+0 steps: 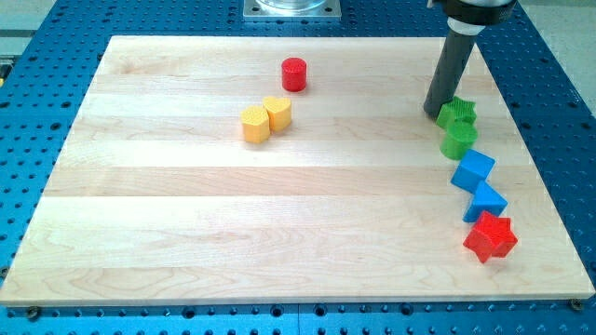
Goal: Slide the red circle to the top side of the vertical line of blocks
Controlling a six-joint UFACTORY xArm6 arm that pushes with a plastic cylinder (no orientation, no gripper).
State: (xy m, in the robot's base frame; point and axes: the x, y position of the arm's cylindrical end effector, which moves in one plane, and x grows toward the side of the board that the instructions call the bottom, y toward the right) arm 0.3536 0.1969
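Camera view takes in a pale wooden board (186,214) lying on a blue perforated table (56,28); nothing here is a bin or tray, so the board is the only thing that carries anything, and it carries eight small blocks.

Taking the red circle (294,73) as the landmark: this short red cylinder stands alone near the board's top edge, a little left of centre. Below it and to the view's left sit two yellow blocks touching each other, the yellow block on the right (277,113) nearer the circle and the yellow block on the left (255,124) just beyond.

Well apart from the circle, toward the view's right, a roughly vertical line of blocks runs down the board: a green star-like block (458,113) at the head, a second green block (458,140) touching it below, then a blue cube (473,171), a blue triangle (487,201), and a red star (490,237) at the foot.

The arm has no fingers to spread or press together; it ends in a dark rod. My tip (436,113) rests on the board far to the right of the circle, just beside the left edge of the top green block, seemingly touching it. It holds nothing.
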